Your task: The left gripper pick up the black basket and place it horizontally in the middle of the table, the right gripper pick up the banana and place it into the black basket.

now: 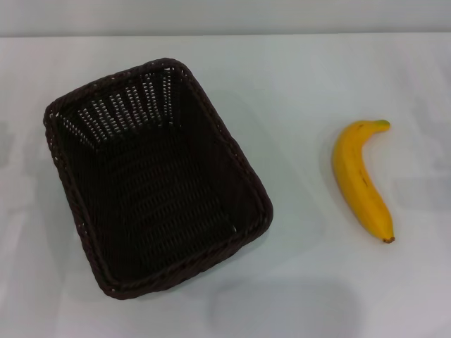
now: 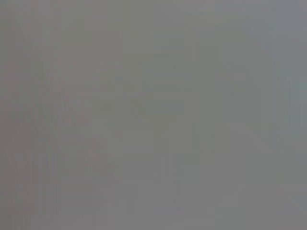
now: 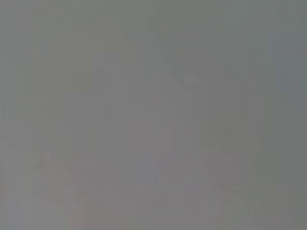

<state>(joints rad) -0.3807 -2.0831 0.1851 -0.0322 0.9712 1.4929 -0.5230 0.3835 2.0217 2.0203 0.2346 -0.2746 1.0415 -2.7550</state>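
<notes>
The table point(image 1: 296, 63) stretches white and bare across the head view. On its left half sits the black basket point(image 1: 156, 177), open side up, turned at a slant so its long sides run diagonally rather than square to the table edge; light shows through the openwork of its far wall. Well apart from it, on the right half, lies the banana point(image 1: 363, 177), flat on the tabletop, its greenish stem toward the far side and its dark tip toward the near side. Neither gripper appears anywhere, and both wrist views give only a featureless grey, so I cannot tell how the fingers stand or place anything relative to them.
</notes>
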